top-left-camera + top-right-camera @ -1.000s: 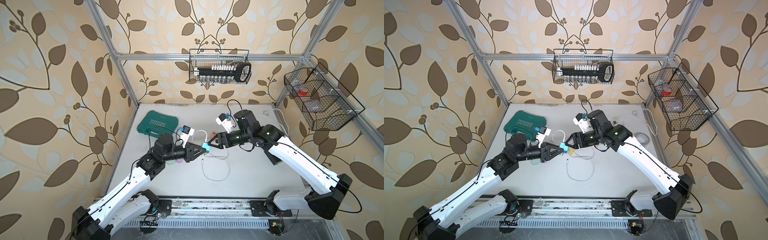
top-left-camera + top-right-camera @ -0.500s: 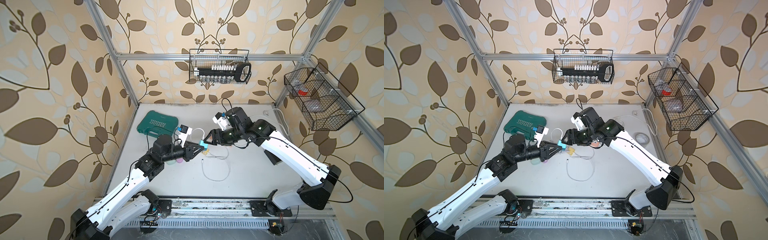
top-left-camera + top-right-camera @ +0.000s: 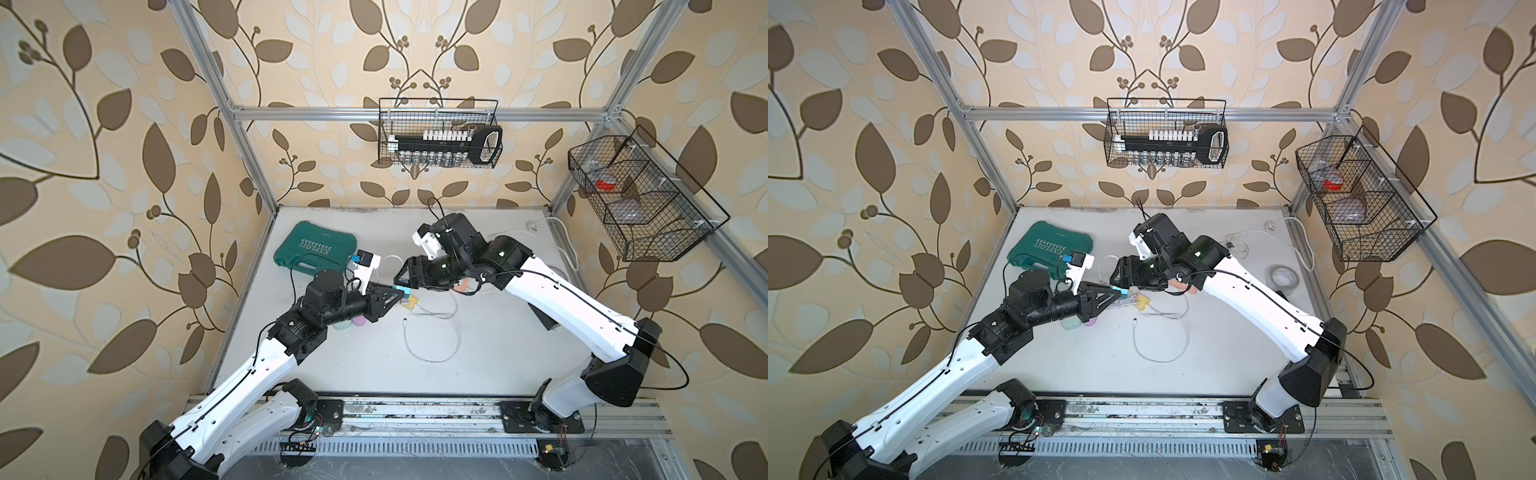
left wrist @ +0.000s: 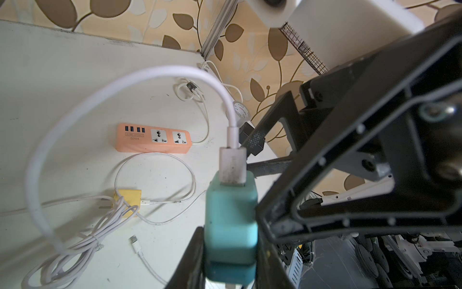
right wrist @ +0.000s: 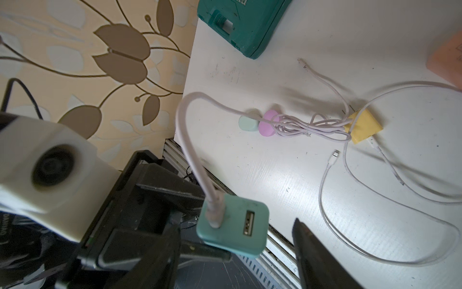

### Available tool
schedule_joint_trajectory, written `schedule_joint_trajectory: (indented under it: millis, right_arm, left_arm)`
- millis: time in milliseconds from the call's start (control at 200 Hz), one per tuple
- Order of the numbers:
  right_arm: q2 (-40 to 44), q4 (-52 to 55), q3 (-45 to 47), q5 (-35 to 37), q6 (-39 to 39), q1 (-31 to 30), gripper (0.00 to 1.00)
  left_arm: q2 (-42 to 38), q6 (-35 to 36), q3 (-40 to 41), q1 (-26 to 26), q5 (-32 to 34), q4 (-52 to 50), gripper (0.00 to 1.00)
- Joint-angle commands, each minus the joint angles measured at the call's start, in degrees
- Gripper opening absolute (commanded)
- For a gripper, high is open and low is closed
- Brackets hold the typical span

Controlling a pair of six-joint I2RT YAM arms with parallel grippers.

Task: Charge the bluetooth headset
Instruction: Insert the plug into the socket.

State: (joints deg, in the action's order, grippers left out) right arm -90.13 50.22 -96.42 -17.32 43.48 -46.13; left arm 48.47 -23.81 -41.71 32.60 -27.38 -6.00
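Observation:
My left gripper (image 4: 231,250) is shut on a teal USB charger (image 4: 231,217), held above the table in both top views (image 3: 402,291) (image 3: 1117,291). A white cable (image 4: 100,95) is plugged into one port; the port beside it (image 5: 248,222) is empty. That cable drops to a bundle by small pink (image 5: 268,123) and mint (image 5: 247,123) oval pieces, possibly the headset. My right gripper (image 5: 237,250) is open, its jaws on either side of the charger with a gap. The orange power strip (image 4: 152,137) lies behind.
A yellow adapter (image 4: 128,197) with a long loose white cable (image 3: 432,357) lies mid-table. A green tool case (image 3: 318,249) sits at the back left, a tape roll (image 3: 1283,276) at the right. Wire baskets (image 3: 438,133) (image 3: 640,199) hang on the walls.
My right arm has swung left, bringing its open jaws around the charger. The left gripper has kept its hold almost still.

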Motion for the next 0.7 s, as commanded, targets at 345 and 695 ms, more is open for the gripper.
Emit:
schedule_joint_trajectory:
  millis: [345,695]
  right_arm:
    - [-3.03,4.31,-4.06,0.36,0.12,-1.33,0.67]
    - [-3.97,3.77,-4.96,0.57,0.37,-1.34,0.6]
  left_arm:
    - [-1.97,3.31,-1.35,1.57,3.82,0.82,0.0]
    - [-1.97,4.02,-1.64,2.6,3.82,0.51,0.0]
